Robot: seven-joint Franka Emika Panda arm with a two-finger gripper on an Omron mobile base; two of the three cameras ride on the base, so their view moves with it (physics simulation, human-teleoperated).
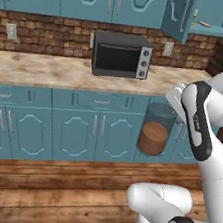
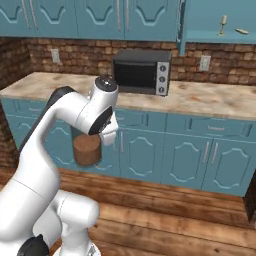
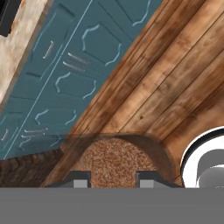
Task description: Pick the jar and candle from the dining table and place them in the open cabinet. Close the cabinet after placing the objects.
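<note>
Hand view: jar (image 3: 118,159) between fingers (image 3: 78,178), above floorboards (image 3: 175,87).

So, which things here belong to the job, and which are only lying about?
Job:
- jar, held by the gripper
- candle on the shelf of the open cabinet

Lying about:
- toaster oven on the counter
- thin stick beside the candle

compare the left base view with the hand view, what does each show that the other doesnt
Left base view alone: the open cabinet at upper right. Hand view alone: the tool and its fingertips straddling the jar. Both share the jar, the wooden floor and the teal lower cupboards.
</note>
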